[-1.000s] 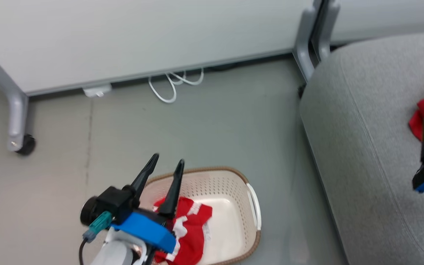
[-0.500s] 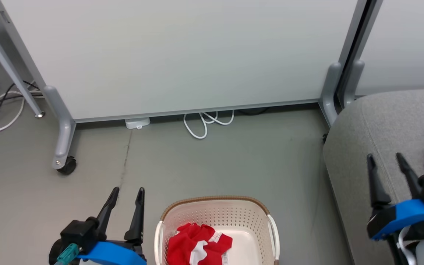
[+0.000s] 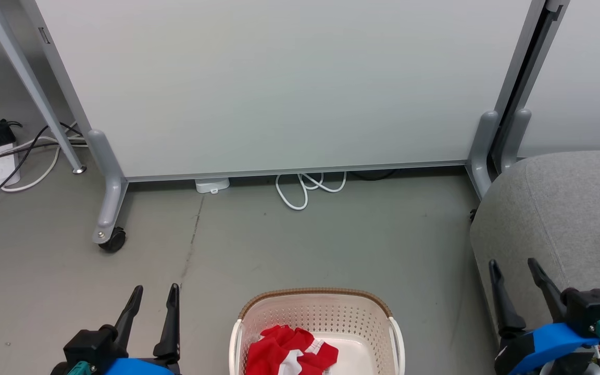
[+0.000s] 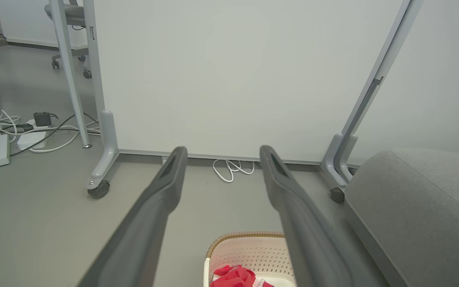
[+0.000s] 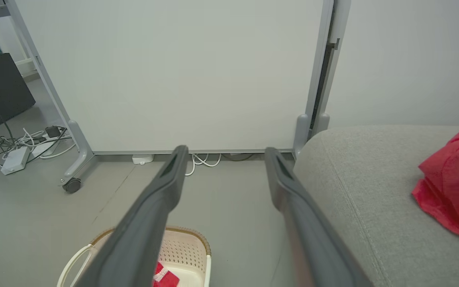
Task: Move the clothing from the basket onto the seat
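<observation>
Fingers [image 3: 172, 315] of left gripper [image 3: 156, 288] spread, nothing held; it sits left of the basket [image 3: 315, 292]. Right gripper [image 3: 512, 263] likewise spread and empty, by the sofa's [image 3: 565, 208] near edge. Basket stands on the floor [image 3: 362, 239] between the two and holds one crumpled red garment with white trim [image 3: 279, 350]. A second red garment [image 5: 448, 191] lies on the sofa. Beyond stands a partition panel [image 3: 279, 88], with a white cable [image 3: 305, 187] at its foot.

Cream perforated basket [image 3: 314, 293], brown rim, white handles, upright on floor betw. L gripper [image 3: 155, 290] and R gripper [image 3: 512, 264]. Red shorts [image 3: 289, 355] w/ white trim lie crumpled inside, L half. Grey sofa [image 3: 555, 208] just right of R gripper; 2nd red garment [image 5: 450, 191] bunched on it, farther right.
</observation>
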{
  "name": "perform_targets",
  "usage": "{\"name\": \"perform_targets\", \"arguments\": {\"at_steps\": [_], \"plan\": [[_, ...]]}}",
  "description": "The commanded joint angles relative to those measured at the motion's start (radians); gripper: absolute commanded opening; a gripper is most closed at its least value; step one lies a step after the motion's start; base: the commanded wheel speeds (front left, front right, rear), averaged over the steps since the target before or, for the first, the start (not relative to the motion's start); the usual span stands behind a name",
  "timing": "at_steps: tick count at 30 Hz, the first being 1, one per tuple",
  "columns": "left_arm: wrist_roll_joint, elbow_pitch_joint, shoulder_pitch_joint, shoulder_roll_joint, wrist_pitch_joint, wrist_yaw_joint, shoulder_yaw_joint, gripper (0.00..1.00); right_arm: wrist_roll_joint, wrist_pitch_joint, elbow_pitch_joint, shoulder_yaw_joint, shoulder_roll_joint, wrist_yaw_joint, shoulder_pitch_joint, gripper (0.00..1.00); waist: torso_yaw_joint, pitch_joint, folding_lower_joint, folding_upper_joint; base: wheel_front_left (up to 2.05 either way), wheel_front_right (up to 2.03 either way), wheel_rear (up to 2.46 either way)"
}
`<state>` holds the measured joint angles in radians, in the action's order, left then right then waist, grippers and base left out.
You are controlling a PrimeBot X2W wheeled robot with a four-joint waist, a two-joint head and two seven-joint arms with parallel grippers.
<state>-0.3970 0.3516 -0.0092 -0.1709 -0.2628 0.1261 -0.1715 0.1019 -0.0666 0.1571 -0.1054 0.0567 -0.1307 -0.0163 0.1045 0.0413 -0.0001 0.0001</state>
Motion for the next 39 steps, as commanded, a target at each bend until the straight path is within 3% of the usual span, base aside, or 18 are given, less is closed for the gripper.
{"name": "perform_targets", "arguments": {"at_steps": [1, 28, 39], "plan": [[-0.001, 0.003, 0.008, -0.005, -0.003, 0.008, 0.007, 1.00, -0.005, -0.005, 0.004, 0.004, -0.003, 0.000, 0.014, 1.00, -0.001, 0.001, 0.0001, -0.0001, 0.00, 0.00, 0.00], [-0.002, 0.018, -0.021, 0.011, -0.003, 0.008, -0.020, 1.00, 0.043, 0.001, 0.008, 0.065, -0.007, 0.000, -0.011, 1.00, -0.023, -0.048, 0.0001, -0.0001, 0.00, 0.00, 0.00], [-0.019, 0.037, -0.108, 0.005, -0.003, 0.005, -0.074, 1.00, 0.031, -0.002, -0.027, 0.104, -0.006, 0.000, -0.101, 1.00, -0.057, -0.219, 0.0001, -0.0001, 0.00, 0.00, 0.00]]}}
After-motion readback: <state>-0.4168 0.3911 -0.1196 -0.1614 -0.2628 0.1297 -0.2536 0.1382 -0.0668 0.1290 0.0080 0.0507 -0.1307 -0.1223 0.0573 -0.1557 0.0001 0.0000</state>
